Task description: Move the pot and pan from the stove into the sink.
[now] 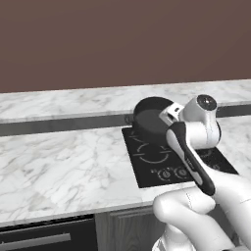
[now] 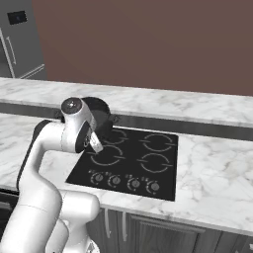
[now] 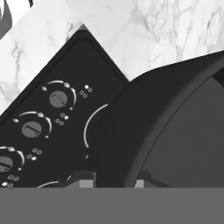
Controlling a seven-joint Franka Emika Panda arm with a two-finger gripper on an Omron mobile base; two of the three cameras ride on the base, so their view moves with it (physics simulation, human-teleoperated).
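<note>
The dark grey pot [image 1: 148, 119] is over the back left burner of the black stove [image 1: 147, 169], and I cannot tell whether it rests on the glass. My gripper [image 1: 165, 115] is shut on the pot's right rim. In the hand view the pot [image 3: 144, 127] has its curved wall between my gripper's [image 3: 114, 180] two fingertips, with the stove [image 3: 65, 127] and its knobs [image 3: 58, 99] below it. From the right, the pot [image 2: 101, 114] sits just behind my wrist, at the stove's [image 2: 148, 158] back left corner. The pan and the sink are out of view.
White marble counter [image 1: 63, 162] spreads to both sides of the stove, with a raised ledge [image 2: 188, 106] and a brown wall behind. A grey fridge [image 2: 17, 39] stands at the far left. Cabinet fronts [image 1: 49, 238] lie below the counter edge.
</note>
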